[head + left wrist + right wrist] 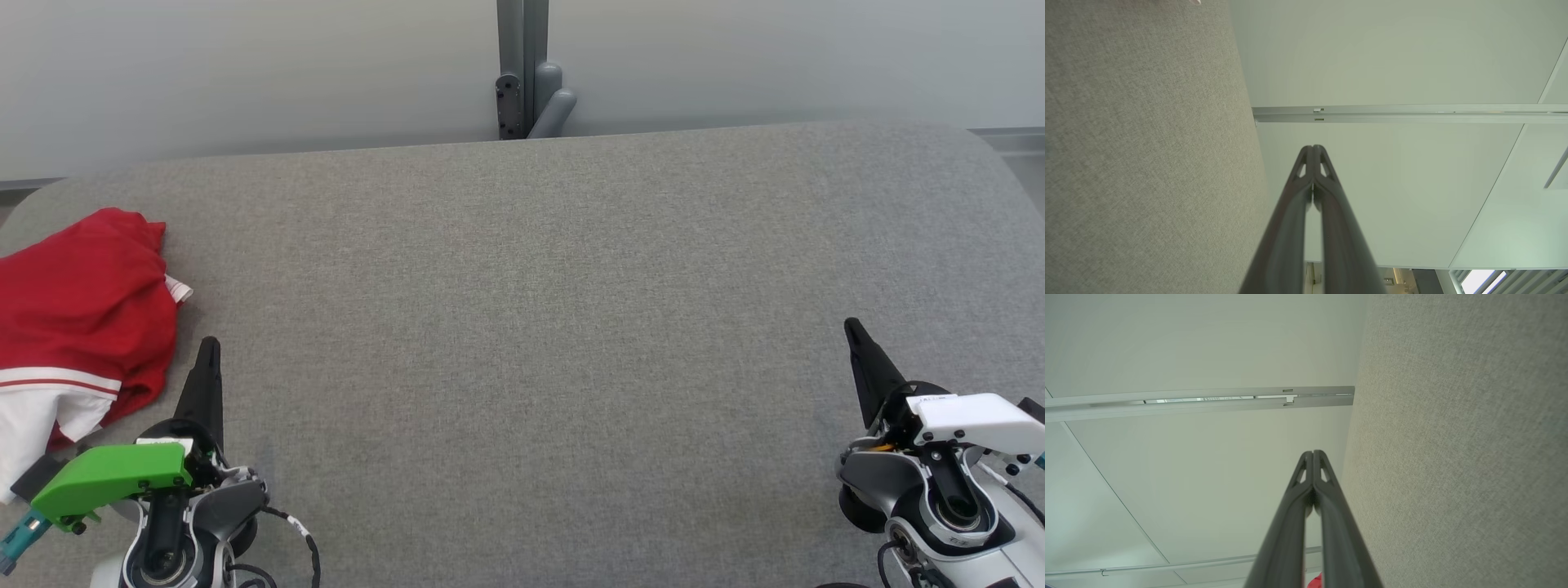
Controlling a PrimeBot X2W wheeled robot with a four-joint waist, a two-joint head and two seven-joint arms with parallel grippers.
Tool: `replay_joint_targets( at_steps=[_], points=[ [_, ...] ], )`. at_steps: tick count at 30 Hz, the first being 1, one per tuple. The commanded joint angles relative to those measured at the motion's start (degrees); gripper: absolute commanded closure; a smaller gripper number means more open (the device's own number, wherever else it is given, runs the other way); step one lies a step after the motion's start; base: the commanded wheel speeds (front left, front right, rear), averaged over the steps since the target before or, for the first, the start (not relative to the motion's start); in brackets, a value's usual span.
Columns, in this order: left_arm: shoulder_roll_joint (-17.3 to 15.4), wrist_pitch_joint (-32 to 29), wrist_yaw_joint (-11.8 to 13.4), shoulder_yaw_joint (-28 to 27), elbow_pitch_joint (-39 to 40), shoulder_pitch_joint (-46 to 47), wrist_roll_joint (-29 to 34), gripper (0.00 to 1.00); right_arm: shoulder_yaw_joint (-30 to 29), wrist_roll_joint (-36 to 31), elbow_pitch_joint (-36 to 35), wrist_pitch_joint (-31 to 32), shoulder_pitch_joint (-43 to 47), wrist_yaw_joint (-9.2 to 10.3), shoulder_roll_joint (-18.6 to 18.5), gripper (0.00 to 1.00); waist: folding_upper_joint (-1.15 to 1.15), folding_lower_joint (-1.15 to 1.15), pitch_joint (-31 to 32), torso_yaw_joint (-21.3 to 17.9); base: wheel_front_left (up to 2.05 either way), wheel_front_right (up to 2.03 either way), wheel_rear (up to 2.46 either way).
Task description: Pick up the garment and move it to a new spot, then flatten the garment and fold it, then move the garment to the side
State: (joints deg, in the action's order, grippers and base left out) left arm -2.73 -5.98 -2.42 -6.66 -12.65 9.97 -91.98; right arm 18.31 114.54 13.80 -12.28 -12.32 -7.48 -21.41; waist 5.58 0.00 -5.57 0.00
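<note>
**Both grippers closed and empty, garment heaped at the left edge**

In the head view we see the garment (77, 302) lying crumpled at the left edge of the frame, on the grey fabric table (522, 343). It is mostly red, with a white part and a thin red-and-white stripe toward its lower end, and part of it runs out of the frame on the left.

The left gripper (209, 347) rises from the lower left of the frame, its tip just beside the garment's right edge. We cannot tell whether the two touch. Its fingers are pressed together into one dark point and hold nothing. A green cover (110, 478) sits on its wrist.

The right gripper (853, 331) stands at the lower right, well apart from the garment, with a white cover (971, 416) on its wrist. It too is closed and empty.

At the top centre of the frame a grey post (522, 69) stands against the pale wall (245, 73) behind the table's far edge.

In the left wrist view we see the two fingers meeting at their tips in mid-frame. The table runs along the left side and a metal rail (1412, 114) crosses the wall. The right wrist view shows a closed pair too, with the table on the right side
</note>
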Motion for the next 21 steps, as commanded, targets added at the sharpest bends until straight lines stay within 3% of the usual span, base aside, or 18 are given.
replay_joint_targets(
  at_steps=[1, 21],
  points=[
    [-0.3, -0.1, 0.1, 0.0, 0.3, 0.2, 0.0, 1.00, 0.1, 0.3, -0.2, -0.2, -0.2, -0.02, -0.4, 1.00, 0.00, 0.00, 0.0, 0.0, 0.00, 0.00, 0.00],
    [-0.3, -0.1, 0.1, 0.0, 0.3, 0.2, 0.0, 1.00, 0.1, 0.3, -0.2, -0.2, -0.2, -0.02, -0.4, 1.00, 0.00, 0.00, 0.0, 0.0, 0.00, 0.00, 0.00]
  ],
)
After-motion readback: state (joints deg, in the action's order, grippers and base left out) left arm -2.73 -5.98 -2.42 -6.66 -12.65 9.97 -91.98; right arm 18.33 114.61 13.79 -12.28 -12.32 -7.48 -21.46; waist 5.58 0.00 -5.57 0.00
